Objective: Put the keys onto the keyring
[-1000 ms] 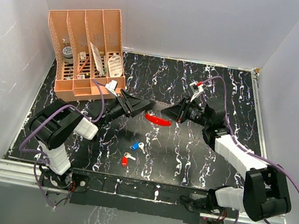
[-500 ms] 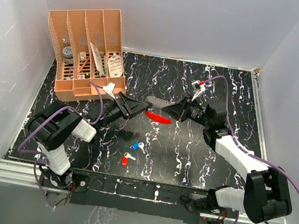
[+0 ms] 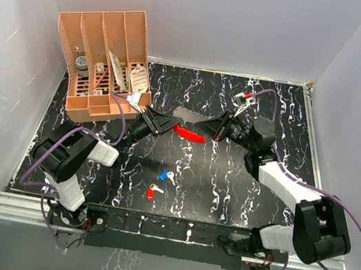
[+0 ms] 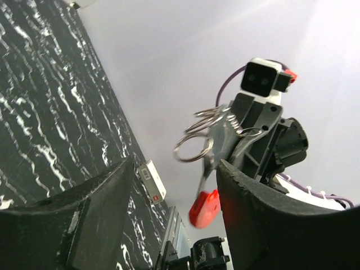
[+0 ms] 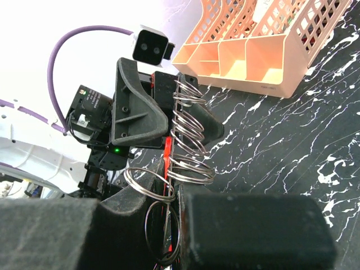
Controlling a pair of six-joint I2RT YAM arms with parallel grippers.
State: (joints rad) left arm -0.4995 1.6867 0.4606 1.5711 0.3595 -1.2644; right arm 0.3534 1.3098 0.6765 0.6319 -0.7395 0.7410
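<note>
Surface: black tabletop [image 3: 227,185] veined with white, with the arm bases at its near edge.
Room: plain white walls [image 3: 222,16] on three sides.
Rack: a peach slotted file rack [image 3: 94,110] in the far-left corner. Grey and white oddments sit in its slots, too small to name.
Keyring: the keyring [image 3: 188,133] is held off the table between the two grippers, a grey plate with a red strip along one edge and wire rings along the other.
Keys: the blue key [image 3: 166,175] and red key [image 3: 153,191] lie loose on the table, close together, nearer the bases and apart from the keyring.
Right gripper: the right gripper [image 3: 201,126] is clamped on the keyring's grey plate.
Left gripper: the left gripper [image 3: 170,123] has its jaws apart, facing the keyring's other end — whether it touches, I cannot tell.
</note>
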